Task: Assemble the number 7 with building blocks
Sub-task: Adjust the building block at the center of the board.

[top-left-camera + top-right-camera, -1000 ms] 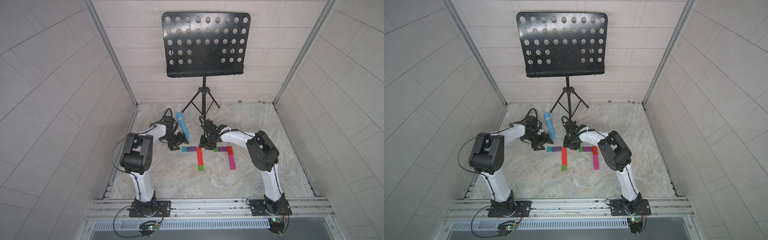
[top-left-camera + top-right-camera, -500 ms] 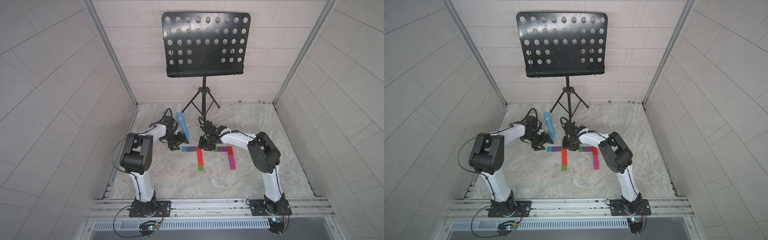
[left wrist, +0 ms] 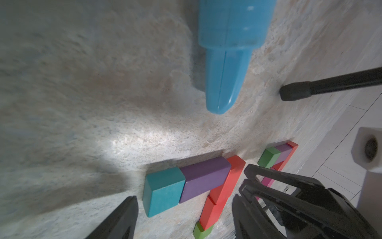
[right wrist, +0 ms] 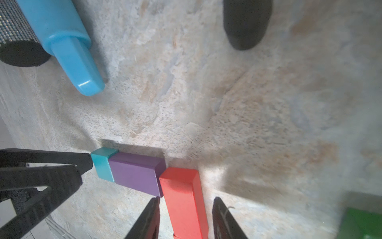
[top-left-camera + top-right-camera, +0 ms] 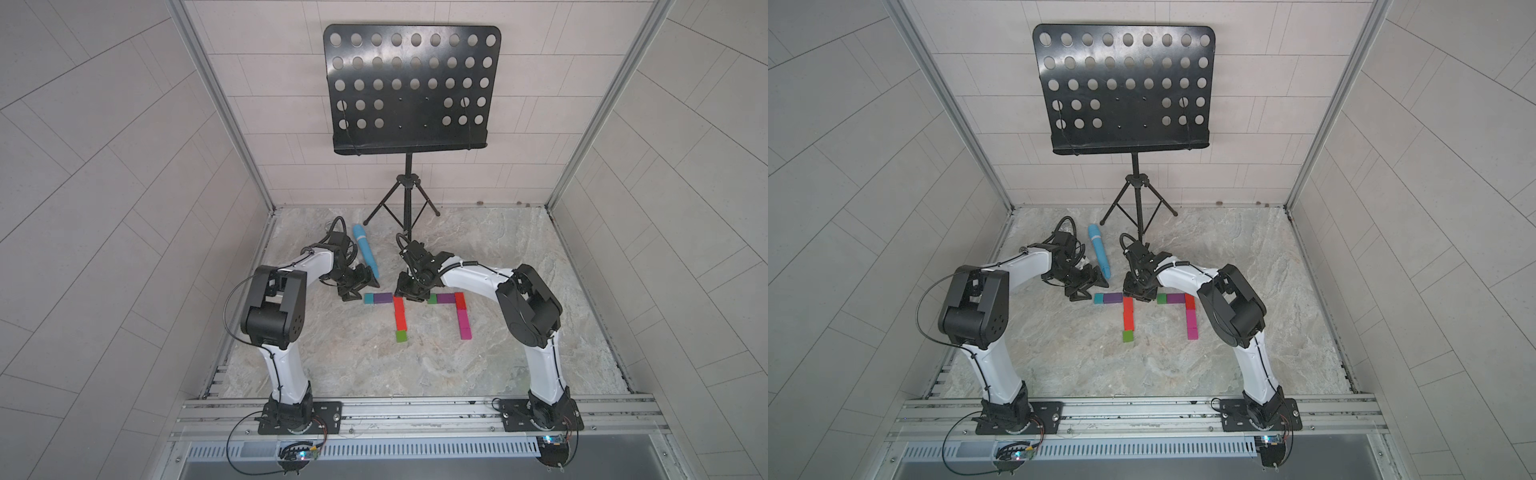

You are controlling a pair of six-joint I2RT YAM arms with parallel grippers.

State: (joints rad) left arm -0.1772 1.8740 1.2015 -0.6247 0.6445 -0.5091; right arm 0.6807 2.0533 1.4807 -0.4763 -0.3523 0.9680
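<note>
Right end effector (image 4: 186, 199) edged left, straddling red block (image 5: 399, 307); arm bent low.

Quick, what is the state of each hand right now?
Left hand: open, holding nothing.
Right hand: its fingers stand on both sides of the red block; whether they grip it cannot be told.

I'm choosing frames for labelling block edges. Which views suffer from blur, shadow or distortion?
In both top views wall lines bow, yet the red block is small but sharp; in the left wrist view the blue microphone is soft and a bright patch sits amid shadow; in the right wrist view the green block is blurred.
</note>
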